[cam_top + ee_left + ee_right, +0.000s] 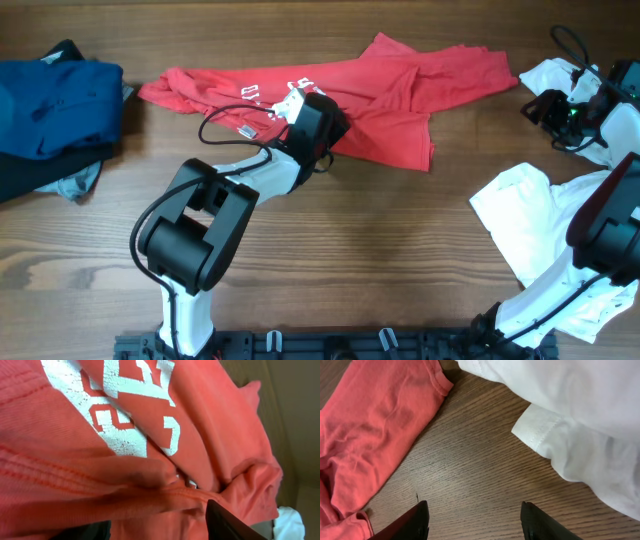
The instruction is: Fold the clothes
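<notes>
Red T-shirt (400, 85) lies long, left to right, at the top middle, right under the left pincer (293, 103), which is about half open.

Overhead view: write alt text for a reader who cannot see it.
A crumpled red shirt lies across the far side of a wooden table, with the left end effector over it. Blue clothes sit at the left edge, white garments at the right.

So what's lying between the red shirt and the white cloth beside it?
Nothing: only bare wooden table separates the red shirt from the white cloth, clearest in the right wrist view.
</notes>
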Controlling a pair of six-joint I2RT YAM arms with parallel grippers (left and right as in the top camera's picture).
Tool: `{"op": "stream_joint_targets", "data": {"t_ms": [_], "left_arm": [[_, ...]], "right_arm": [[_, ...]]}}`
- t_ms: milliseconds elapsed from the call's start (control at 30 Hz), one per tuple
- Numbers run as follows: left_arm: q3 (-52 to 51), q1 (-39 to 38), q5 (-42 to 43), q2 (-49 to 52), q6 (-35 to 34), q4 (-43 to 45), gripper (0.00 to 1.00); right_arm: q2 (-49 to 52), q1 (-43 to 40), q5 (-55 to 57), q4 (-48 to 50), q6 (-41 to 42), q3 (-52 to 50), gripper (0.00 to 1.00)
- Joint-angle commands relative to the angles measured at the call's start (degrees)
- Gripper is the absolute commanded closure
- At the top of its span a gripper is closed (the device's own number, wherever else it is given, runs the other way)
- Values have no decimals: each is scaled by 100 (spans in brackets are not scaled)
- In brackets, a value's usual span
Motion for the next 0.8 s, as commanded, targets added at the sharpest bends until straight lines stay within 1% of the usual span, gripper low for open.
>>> {"op": "stream_joint_targets", "data": {"t_ms": [0,67,100,200,233,267,333,367,433,467,500,567,600,633,700,767], "left_arm": [[17,162,28,142,26,-4,83],[17,210,28,142,28,-2,94],[17,216,48,142,28,0,96],[20,221,409,59,57,-2,96],[17,232,710,-175,262,-96,96],[20,278,748,-605,542,-560,96],[17,457,446,-1534,791,-1823,96],[17,533,275,-1860,789,-2334,96],[17,802,-125,-2629,787,-3842,96],[17,918,-131,-2822,787,-4430,96],[17,1080,-131,-2957,713,-5228,96],[17,1368,-129,-2970,439,-6026,96],[17,1478,-4,-2970,470,-5969,96],[17,1537,317,-2973,505,-5722,88],[17,1519,1163,-2933,498,-4669,0],[17,1314,1268,-2870,470,-3845,1]], "right_arm": [[-170,4,61,4,-70,92,41],[-170,4,63,4,-72,92,41],[-170,4,63,4,-72,92,41],[-170,2,66,4,-72,92,40],[-170,2,120,2,-76,92,40],[-170,2,219,-13,-76,92,40],[-170,2,254,-15,-74,92,40],[-170,2,254,-17,-74,92,40],[-170,2,256,-11,-76,92,40],[-170,2,256,-13,-76,92,40],[-170,2,256,-17,-72,92,40],[-170,2,254,-33,-72,92,40],[-170,2,254,-42,-70,92,40],[-170,2,254,-37,-70,92,40],[-170,4,251,-37,-59,92,40],[-170,4,251,-59,-57,92,40]]}}
